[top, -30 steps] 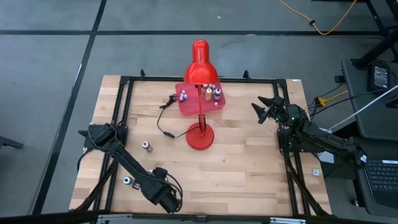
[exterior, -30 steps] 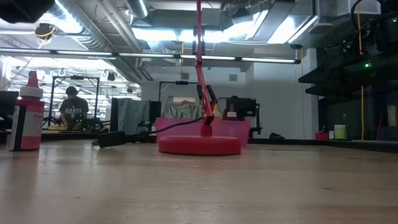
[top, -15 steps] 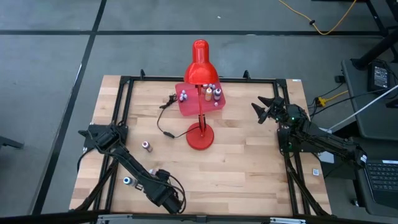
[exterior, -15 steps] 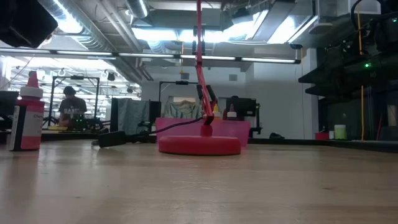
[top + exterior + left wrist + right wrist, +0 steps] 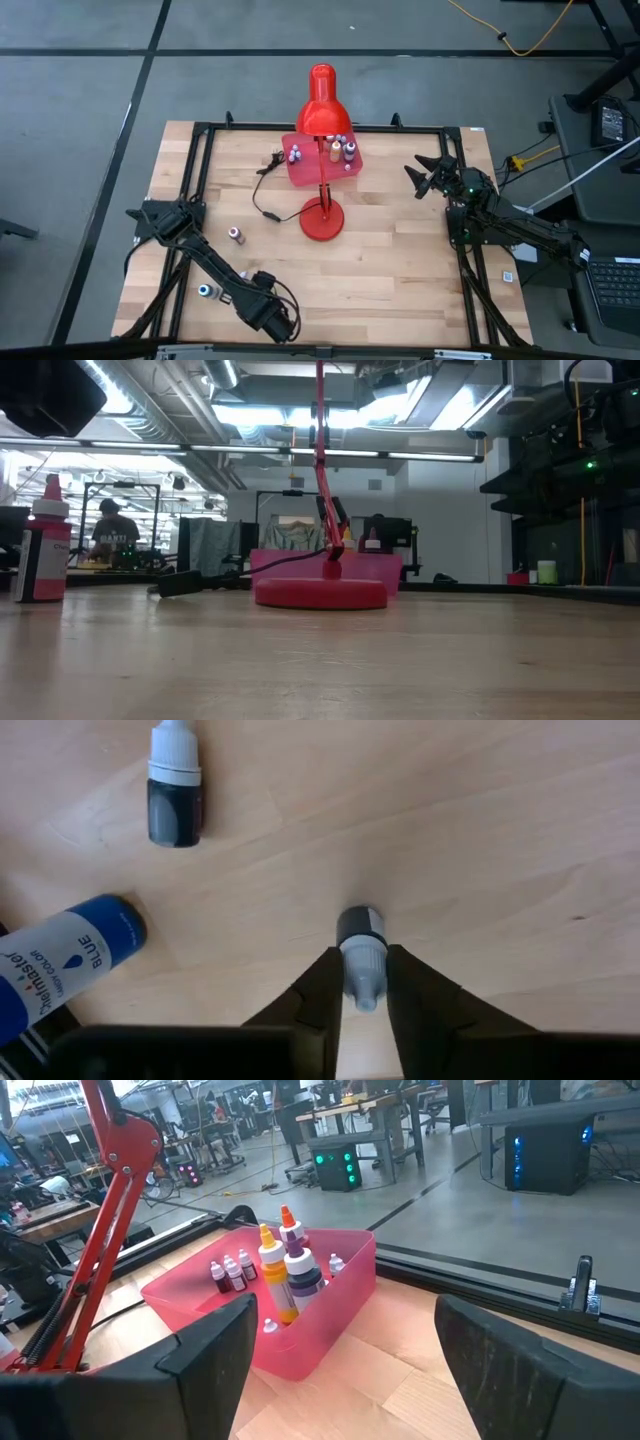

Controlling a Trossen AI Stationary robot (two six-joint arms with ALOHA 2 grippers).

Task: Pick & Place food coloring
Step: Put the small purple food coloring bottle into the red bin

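Note:
My left gripper [image 5: 276,320] points down near the table's front edge, left of the middle, shut on a tiny dark food coloring bottle [image 5: 360,932] with a grey cap. A blue bottle [image 5: 68,960] stands upright close by, and a dark one with a white cap [image 5: 173,788] is a little farther off. Another small bottle [image 5: 236,235] stands upright on the wood to the left of the lamp. More bottles [image 5: 340,150] stand in the pink tray [image 5: 300,176]. My right gripper [image 5: 425,178] waits open and level at the right side. My left gripper pinches the bottle's grey cap [image 5: 363,970] between its two fingers [image 5: 322,988], one on each side. The fingers come from above, pointing down. The bottle's dark body [image 5: 359,926] is still on the wooden table.
A tall red desk lamp [image 5: 322,216] stands mid-table, its head over the tray, and its black cable [image 5: 264,196] runs to the left. A black frame [image 5: 190,200] rims the table. Bare wood lies between the lamp and my left gripper.
My left gripper has sunk a little toward the table and shifted slightly toward the right edge. In the low view its dark body has come lower into the picture's top left corner.

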